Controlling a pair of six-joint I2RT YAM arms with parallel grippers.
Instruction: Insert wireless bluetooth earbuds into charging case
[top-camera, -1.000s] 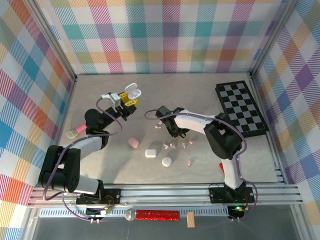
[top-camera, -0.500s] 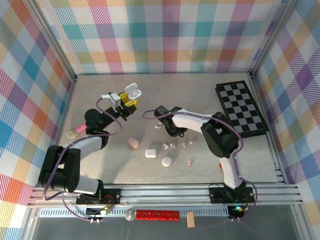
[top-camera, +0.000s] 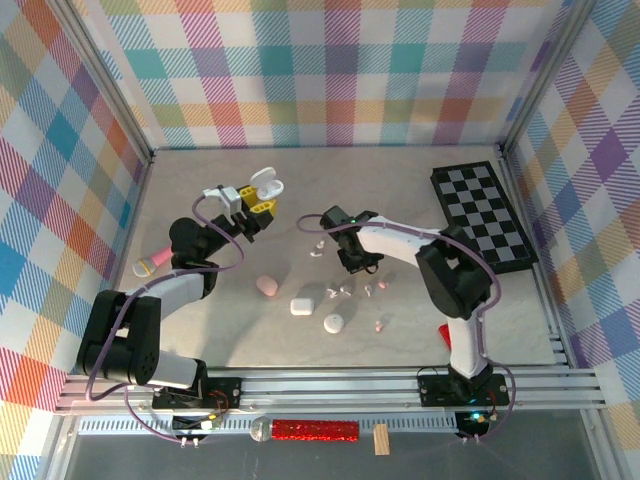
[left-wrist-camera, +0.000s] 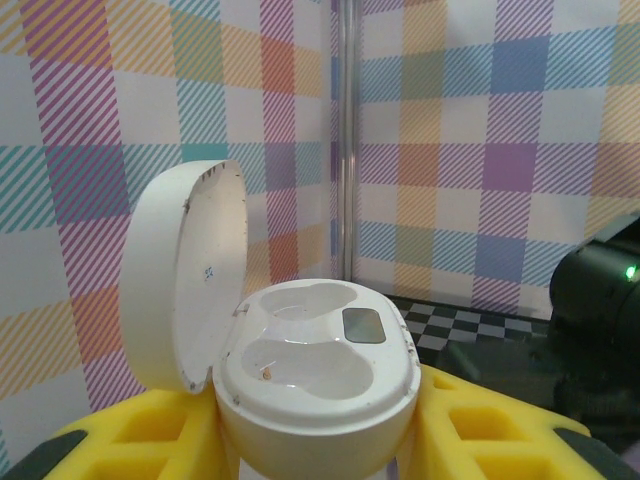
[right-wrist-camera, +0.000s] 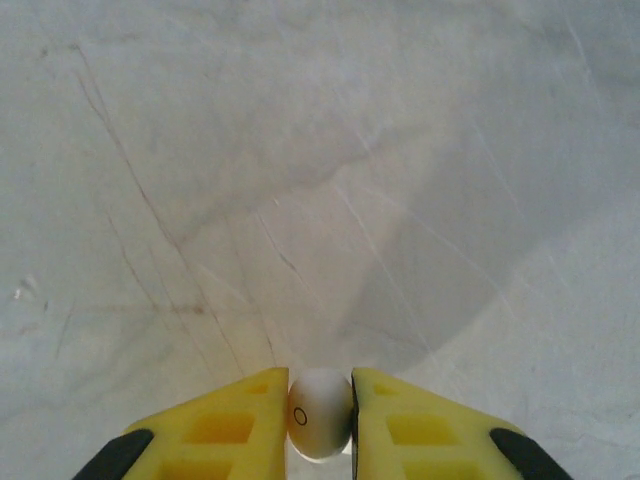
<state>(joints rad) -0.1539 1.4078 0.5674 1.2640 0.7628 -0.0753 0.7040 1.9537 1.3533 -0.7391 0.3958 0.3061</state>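
My left gripper (top-camera: 256, 207) is raised and shut on an open white charging case (top-camera: 264, 186). In the left wrist view the case (left-wrist-camera: 315, 370) sits between the yellow fingers (left-wrist-camera: 130, 440), its lid (left-wrist-camera: 185, 275) flipped back to the left and both wells bare. My right gripper (top-camera: 353, 262) hangs low over the table centre, shut on a white earbud (right-wrist-camera: 320, 412) pinched between its yellow fingertips (right-wrist-camera: 235, 415). Several loose earbuds lie on the table: two (top-camera: 316, 247) left of the right gripper, a small group (top-camera: 340, 292) in front of it, a pink pair (top-camera: 375, 287) and one more (top-camera: 379, 325).
A closed pink case (top-camera: 266, 286), a white case (top-camera: 300, 306) and a round white case (top-camera: 333, 323) lie near the table's middle. A checkerboard (top-camera: 483, 215) sits at the right, a pink object (top-camera: 150, 264) at the left wall. A red tube (top-camera: 316, 430) lies below the front rail.
The right arm's wrist has shifted a little to the right with the earbud in its grip. The left arm and the open case have stayed still.
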